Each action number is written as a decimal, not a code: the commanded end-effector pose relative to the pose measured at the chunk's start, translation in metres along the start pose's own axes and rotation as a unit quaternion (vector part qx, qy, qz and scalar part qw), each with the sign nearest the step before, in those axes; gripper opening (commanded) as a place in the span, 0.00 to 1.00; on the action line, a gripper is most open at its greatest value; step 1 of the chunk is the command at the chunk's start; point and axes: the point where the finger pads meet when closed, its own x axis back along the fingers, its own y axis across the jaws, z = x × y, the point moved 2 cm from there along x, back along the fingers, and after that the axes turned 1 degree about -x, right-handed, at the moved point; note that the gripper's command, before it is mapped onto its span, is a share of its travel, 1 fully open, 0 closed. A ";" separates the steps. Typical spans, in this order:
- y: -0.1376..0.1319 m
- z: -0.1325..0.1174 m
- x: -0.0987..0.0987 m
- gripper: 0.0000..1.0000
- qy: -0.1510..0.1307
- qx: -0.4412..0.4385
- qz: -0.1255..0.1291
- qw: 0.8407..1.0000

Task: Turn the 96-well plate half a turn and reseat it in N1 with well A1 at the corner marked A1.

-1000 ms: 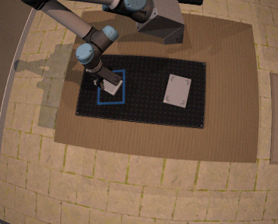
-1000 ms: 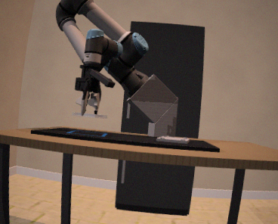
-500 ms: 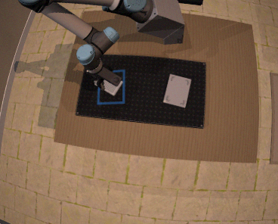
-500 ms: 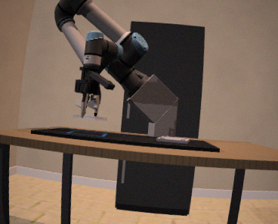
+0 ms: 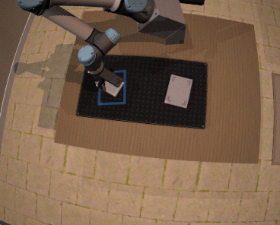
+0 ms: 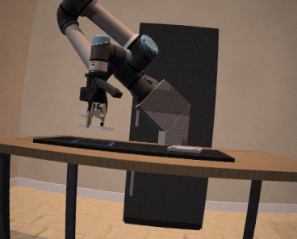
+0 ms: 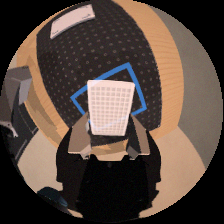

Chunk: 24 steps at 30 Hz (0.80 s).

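My gripper (image 5: 105,86) is shut on the white 96-well plate (image 5: 114,89) and holds it level in the air above the black mat. In the side view the plate (image 6: 95,127) hangs a short way above the mat under the gripper (image 6: 95,119). In the wrist view the plate (image 7: 110,107) shows its grid of wells between my fingers, over a blue outlined rectangle. That blue rectangle lies on the left part of the mat. The grey plate nest N1 (image 5: 178,91) with corner locators lies empty on the right part of the mat. I cannot make out the plate's cut corner.
The black perforated mat (image 5: 142,91) lies on a wooden table (image 5: 161,133). The robot base and a grey box (image 5: 163,19) stand at the table's back edge. A dark cabinet (image 6: 171,121) stands behind the table.
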 end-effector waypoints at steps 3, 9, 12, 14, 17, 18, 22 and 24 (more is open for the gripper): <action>0.000 0.000 -0.004 0.00 0.000 0.000 -0.001 1.000; 0.000 0.000 -0.007 0.00 0.000 0.000 -0.001 1.000; 0.000 0.000 -0.009 0.00 0.000 0.000 -0.001 1.000; 0.000 0.000 -0.010 0.00 0.000 0.000 -0.001 1.000; 0.000 0.000 -0.012 0.00 0.000 0.000 -0.001 1.000; 0.000 0.000 -0.013 0.00 0.000 0.000 -0.001 1.000; 0.000 0.000 -0.015 0.00 0.000 0.000 -0.001 1.000; 0.000 0.000 -0.017 0.00 0.000 0.000 -0.001 1.000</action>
